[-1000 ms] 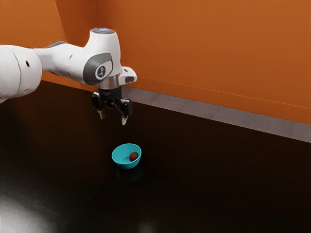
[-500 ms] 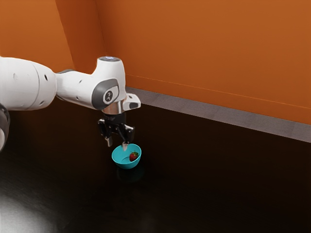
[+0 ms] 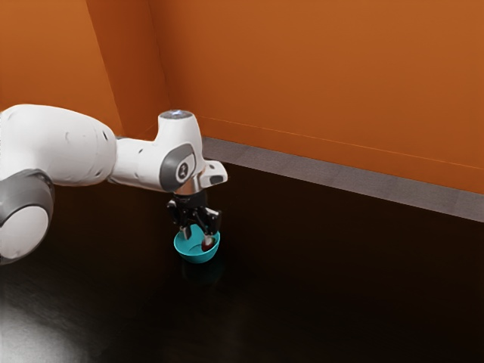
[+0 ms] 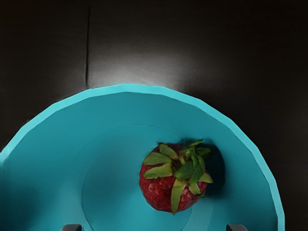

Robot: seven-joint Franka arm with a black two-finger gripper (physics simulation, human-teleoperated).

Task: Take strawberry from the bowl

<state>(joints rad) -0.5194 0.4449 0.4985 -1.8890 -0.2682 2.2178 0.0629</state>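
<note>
"Inside the bowl [image 4: 130,88], where is the strawberry [image 4: 156,195] seen?"
"Off-centre, nearer one edge; wider open room is given on its other side."
"And the pincer [image 3: 198,237]?"
"At the bowl, with its fingers parted."

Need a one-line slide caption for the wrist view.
Red strawberry lying off-center in a turquoise bowl, leafy cap toward the camera, on a dark tabletop.

The strawberry [image 4: 156,192] is red with green leaves [image 4: 185,171], the bowl [image 4: 106,110] plain turquoise.
</note>
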